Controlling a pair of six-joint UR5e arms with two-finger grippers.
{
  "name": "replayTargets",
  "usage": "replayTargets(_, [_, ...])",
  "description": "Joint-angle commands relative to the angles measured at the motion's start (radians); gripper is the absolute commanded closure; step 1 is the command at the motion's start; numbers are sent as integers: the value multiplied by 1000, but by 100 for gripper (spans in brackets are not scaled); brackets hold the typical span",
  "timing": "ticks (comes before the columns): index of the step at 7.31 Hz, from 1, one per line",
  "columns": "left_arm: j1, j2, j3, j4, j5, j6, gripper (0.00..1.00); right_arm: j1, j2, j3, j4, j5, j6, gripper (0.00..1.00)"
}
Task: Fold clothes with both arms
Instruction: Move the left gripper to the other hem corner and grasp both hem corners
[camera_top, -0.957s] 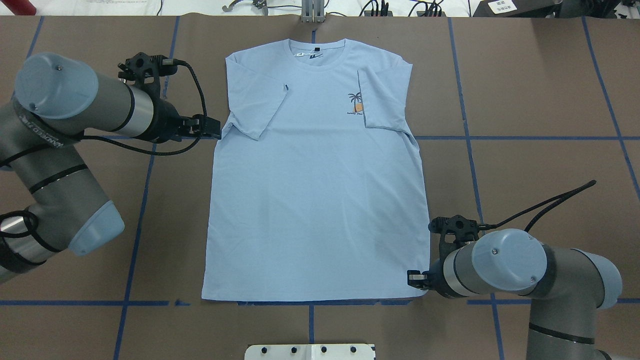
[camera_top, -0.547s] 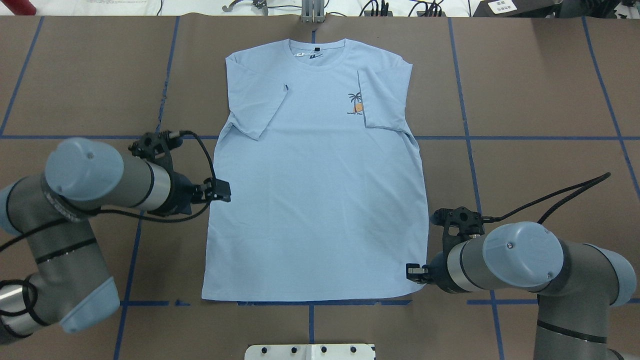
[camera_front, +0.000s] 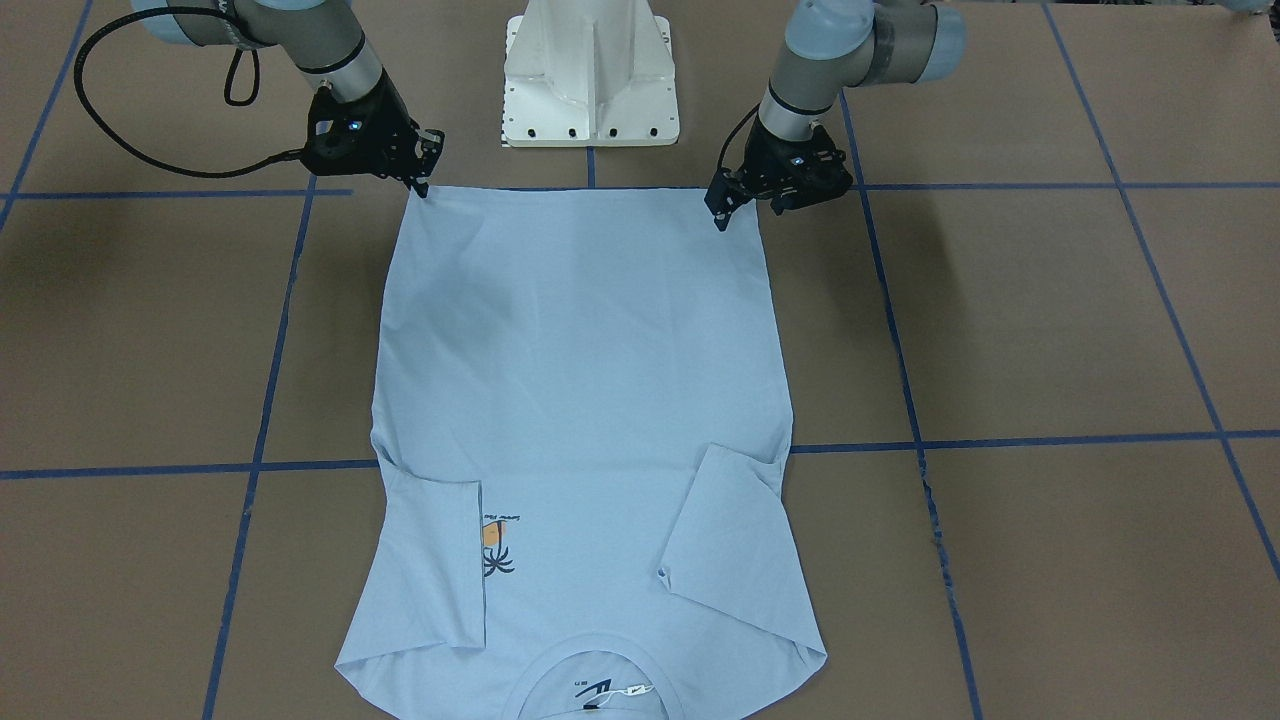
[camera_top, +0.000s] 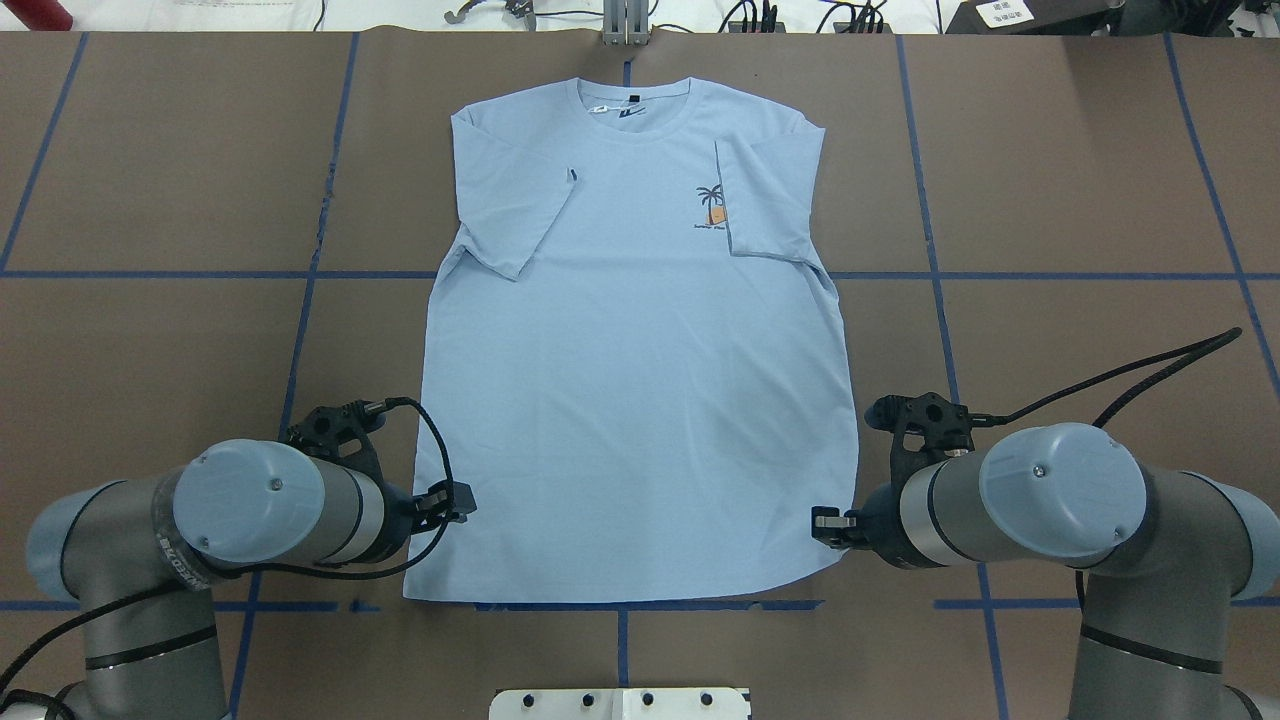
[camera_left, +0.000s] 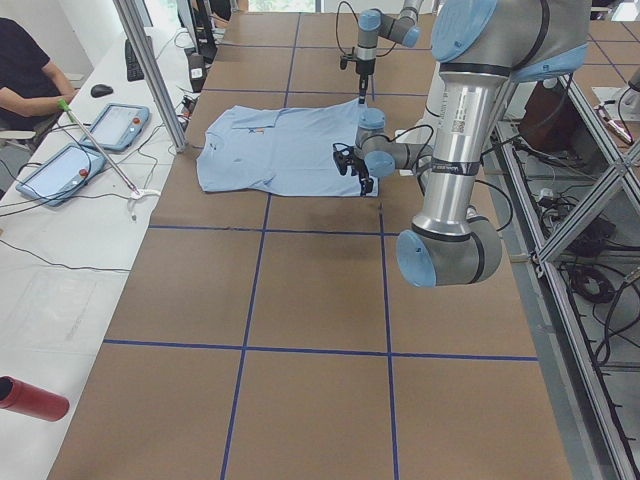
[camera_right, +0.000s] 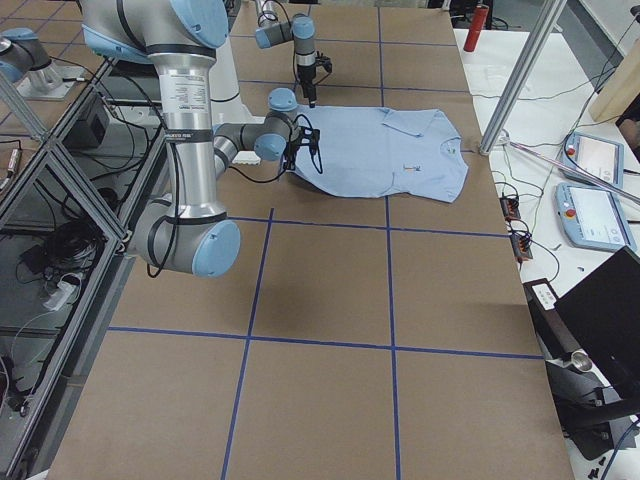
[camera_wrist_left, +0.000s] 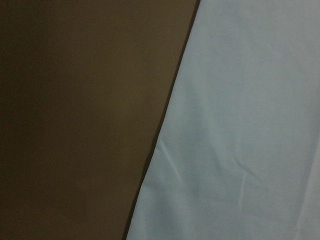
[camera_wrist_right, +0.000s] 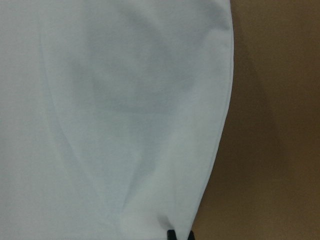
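Note:
The light blue T-shirt (camera_top: 640, 400) lies flat on the brown table, collar away from me, both sleeves folded in. Its orange-and-navy chest print (camera_top: 712, 205) and white neck tag (camera_top: 600, 108) show. My left gripper (camera_top: 462, 497) hangs low over the shirt's left side edge, just above the hem; it is wide open. My right gripper (camera_top: 820, 522) is at the bottom right corner, shut on the cloth, and the corner curls up towards it. The front view shows the shirt (camera_front: 580, 380), the left gripper (camera_front: 718, 218) and the right gripper (camera_front: 424, 188).
The white pedestal base (camera_front: 590, 90) stands just behind the hem. Blue tape lines (camera_top: 300, 300) grid the table. A metal post (camera_top: 625, 25) stands beyond the collar. Tablets (camera_left: 130, 125), an operator (camera_left: 30, 70) and a red cylinder (camera_left: 30, 398) are off the far side.
My left arm has swung from beside the left sleeve down along the shirt's edge to near the hem. My right gripper has edged away from the hem line, and the bottom right corner has curled.

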Motion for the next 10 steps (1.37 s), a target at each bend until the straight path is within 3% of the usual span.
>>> replayTargets(1, [31,0,-21,62,21,-7,6,4,2,-1,0,0,-1,100])
replayTargets(6, [67,2,-6,65,19,-7,14,14,6,-1,0,3,-1,100])
replayTargets(8, [67,6,-3,65,21,-9,25,18,6,-1,0,11,-1,100])
replayTargets(10, [67,5,0,64,19,-9,45,35,7,1,0,35,-1,100])
